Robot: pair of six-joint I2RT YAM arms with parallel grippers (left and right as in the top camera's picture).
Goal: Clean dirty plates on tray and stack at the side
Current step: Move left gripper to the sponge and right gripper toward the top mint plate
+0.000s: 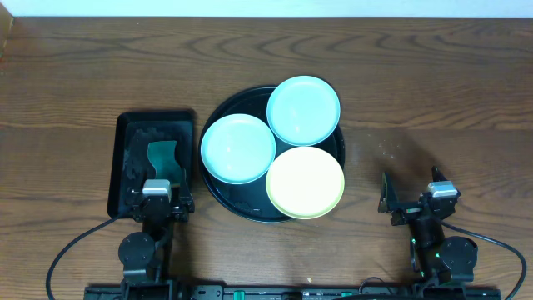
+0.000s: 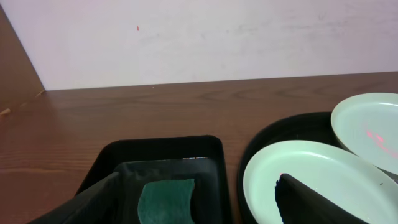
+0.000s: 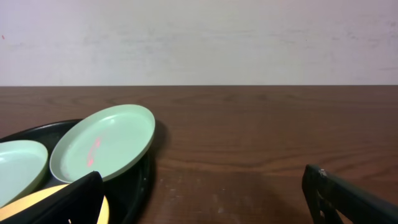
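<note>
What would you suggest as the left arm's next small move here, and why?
Probably lower the left gripper onto the green sponge and close on it. It stands open and empty with the sponge just ahead in the rectangular black tray; the right gripper is open and empty too. All three plates sit on the round black tray, and one mint plate shows a pink smear.

A: How's the background looking?
B: Dark brown wood-grain bench (image 1: pixel 75 75) is running straight back to a plain pale wall (image 3: pixel 199 37). Wall is showing faint scuffs; light is falling evenly.
</note>
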